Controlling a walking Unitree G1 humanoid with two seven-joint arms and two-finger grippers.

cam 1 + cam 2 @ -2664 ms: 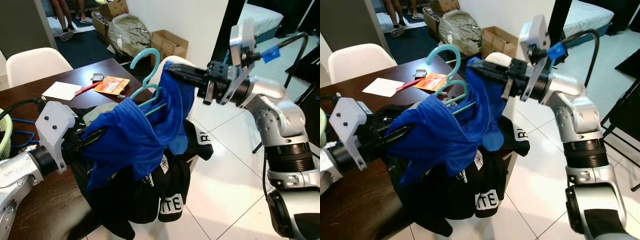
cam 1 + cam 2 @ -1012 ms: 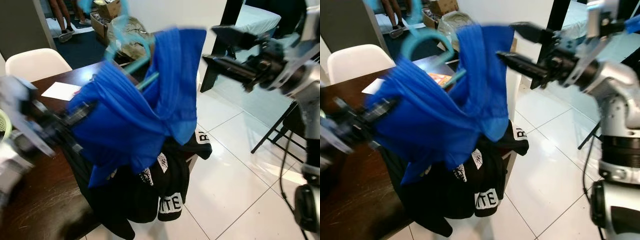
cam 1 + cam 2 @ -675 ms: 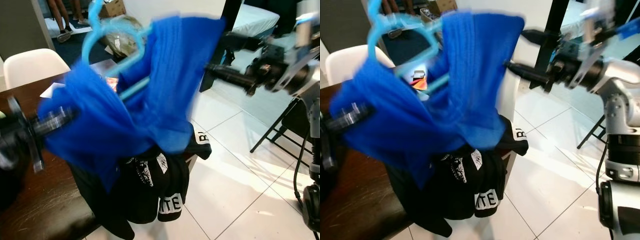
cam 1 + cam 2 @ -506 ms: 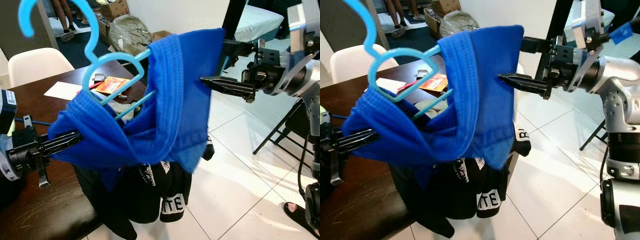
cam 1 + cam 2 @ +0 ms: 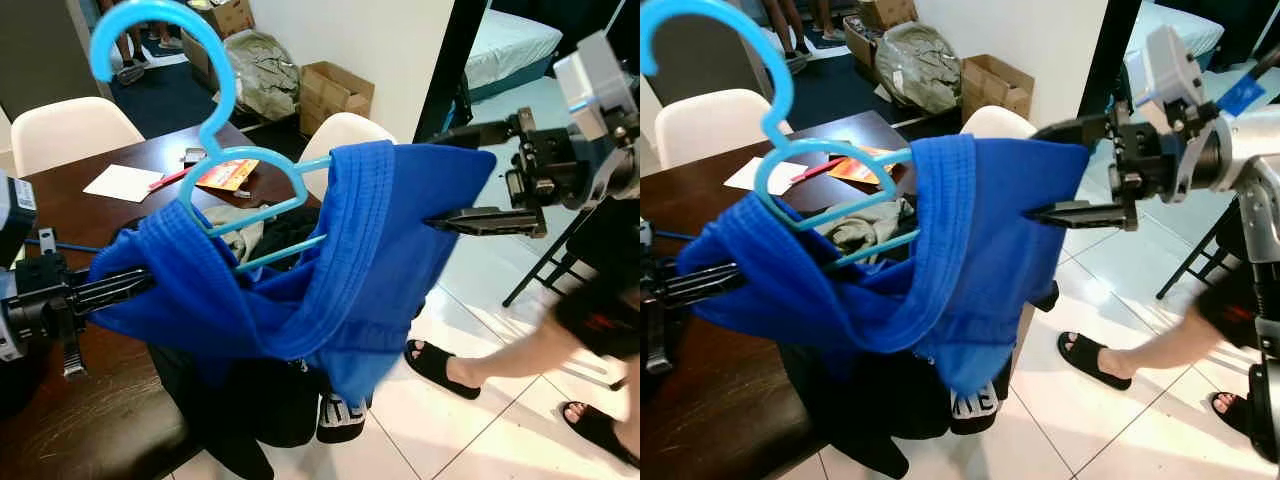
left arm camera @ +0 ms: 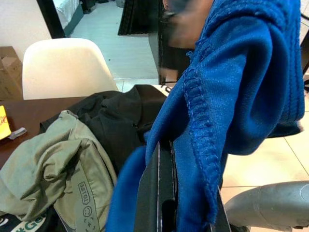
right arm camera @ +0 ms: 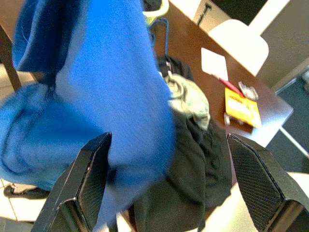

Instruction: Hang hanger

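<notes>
Stretching across the middle of the frame, the blue garment (image 5: 340, 270) sags between the two hands, its long axis running from lower left up to the right, above the dark desk (image 5: 90, 440) in the lower left. The light blue hanger (image 5: 215, 165) is threaded inside it, hook standing free in the upper left and the crossbar running rightward under the cloth. The left hand (image 5: 135, 283), at the left edge, is closed on the lower end of the fabric, so it looks the nearer to the hanger's hook. The right hand (image 5: 480, 175), at the upper right, has its fingers spread, the garment's corner draped against them. A person's sandalled foot (image 5: 440, 365) crosses the floor at lower right.
</notes>
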